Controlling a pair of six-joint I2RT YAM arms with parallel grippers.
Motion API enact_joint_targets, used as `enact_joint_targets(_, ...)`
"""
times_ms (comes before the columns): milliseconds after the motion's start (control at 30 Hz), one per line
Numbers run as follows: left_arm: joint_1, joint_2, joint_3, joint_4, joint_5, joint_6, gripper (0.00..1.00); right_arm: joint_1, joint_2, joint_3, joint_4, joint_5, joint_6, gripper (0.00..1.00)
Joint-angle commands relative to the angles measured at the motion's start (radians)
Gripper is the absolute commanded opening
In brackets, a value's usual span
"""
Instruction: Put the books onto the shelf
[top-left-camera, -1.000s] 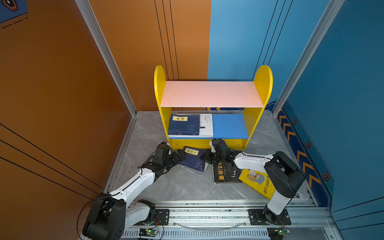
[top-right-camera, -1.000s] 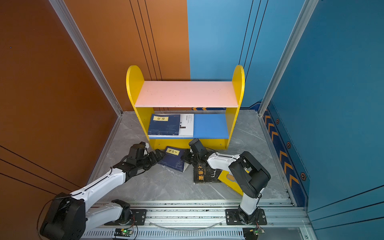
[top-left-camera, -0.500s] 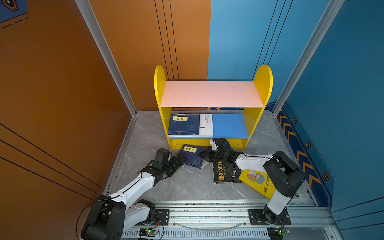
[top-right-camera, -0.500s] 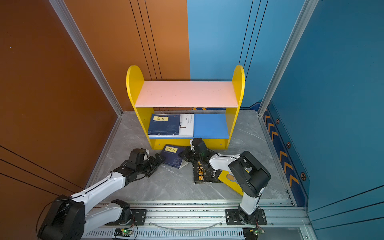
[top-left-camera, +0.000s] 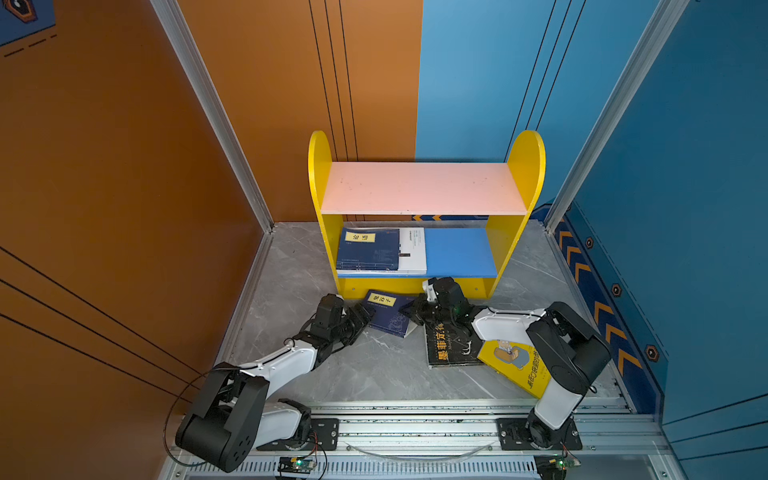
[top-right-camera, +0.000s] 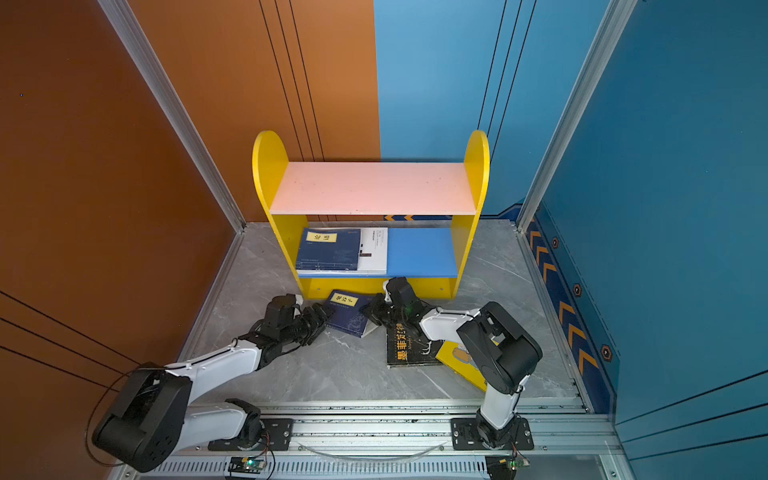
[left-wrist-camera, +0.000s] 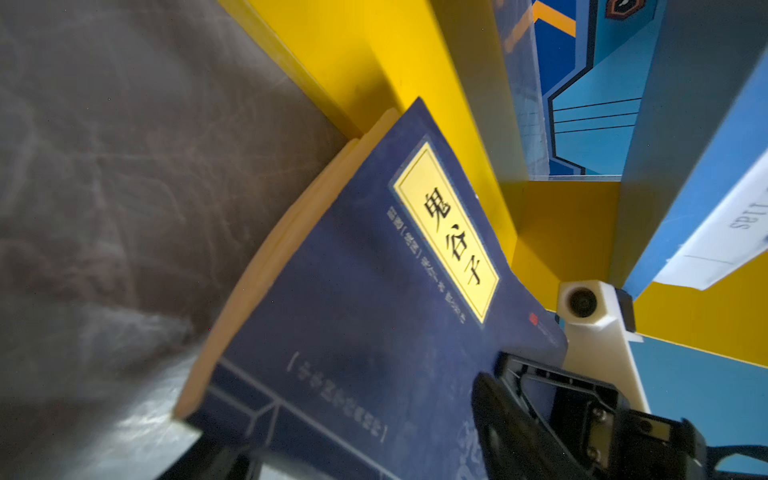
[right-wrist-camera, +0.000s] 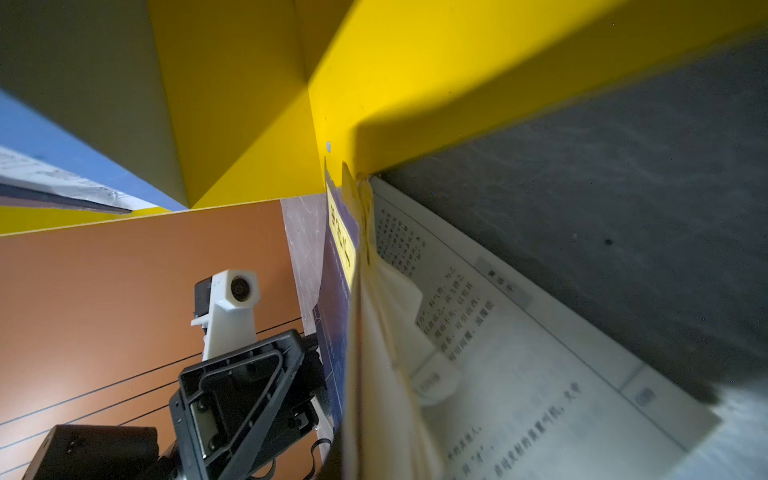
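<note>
- shelf (top-left-camera: 320, 174): yellow round-topped sides, pink upper board (top-left-camera: 419, 187), blue lower board (top-left-camera: 459, 251), yellow base strip (top-left-camera: 478, 286).
- On the blue lower board, toward the shelf's left panel: navy 论语 book (top-left-camera: 368, 253) lies flat on top of a white book (top-left-camera: 415, 249). Its yellow label reads "论语". The white book sticks out on the side toward the shelf's middle.
- White book's cover print is too small to read. Left wrist view shows cut-off Latin letters on it (left-wrist-camera: 744, 220), not legible in full.
- navy 鬼谷子 book (top-left-camera: 388, 313) (left-wrist-camera: 353, 332) is on the floor (top-left-camera: 374, 374) just in front of the shelf, far corner touching the base strip. Yellow label reads "鬼谷子". Smaller lines beside the label are blurred.
- right gripper (top-left-camera: 417, 312): jaws closed tight, pinching that book's right edge.
- Right wrist view: cover plus a block of pages is lifted, lower pages (right-wrist-camera: 519, 374) lie flat on the floor. They carry printed Chinese text, too blurred to read.
- left gripper (top-left-camera: 361, 321): fingers spread apart at the same book's left near corner. Contact: can't tell.
- black book (top-left-camera: 451, 347): flat on the floor in front of the shelf, right of its centre. Yellow title "墨菲定律". The right arm (top-left-camera: 507, 324) crosses over its end nearest the shelf.
- yellow book (top-left-camera: 515, 361): farther from the shelf, right beside the black book. Touching or overlapping its corner, can't tell which. Cartoon figure on the cover, partly under the right arm. Black characters along its edge are too small to read.
</note>
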Motion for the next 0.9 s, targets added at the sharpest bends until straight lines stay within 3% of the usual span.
enact_joint_targets(0, -0.013, 0.01, -0.002, 0.066, -0.028, -0.017, 0.73, -0.004, 0.019, -0.01, 0.033, 0.051, 0.013, 0.12)
enact_joint_targets(267, -0.027, 0.015, -0.001, 0.075, -0.052, -0.017, 0.48, 0.006, 0.017, -0.008, 0.04, 0.048, 0.011, 0.16)
enact_joint_targets(533, -0.03, -0.008, -0.012, 0.076, -0.065, 0.0, 0.16, 0.004, 0.001, -0.004, 0.055, 0.028, -0.006, 0.31)
enact_joint_targets(733, -0.025, -0.088, -0.018, 0.031, -0.061, 0.023, 0.08, -0.015, -0.063, -0.01, -0.044, 0.057, -0.05, 0.52)
enact_joint_targets(867, -0.008, -0.231, 0.03, -0.166, -0.047, 0.102, 0.07, -0.039, -0.153, -0.012, -0.201, 0.109, -0.126, 0.6)
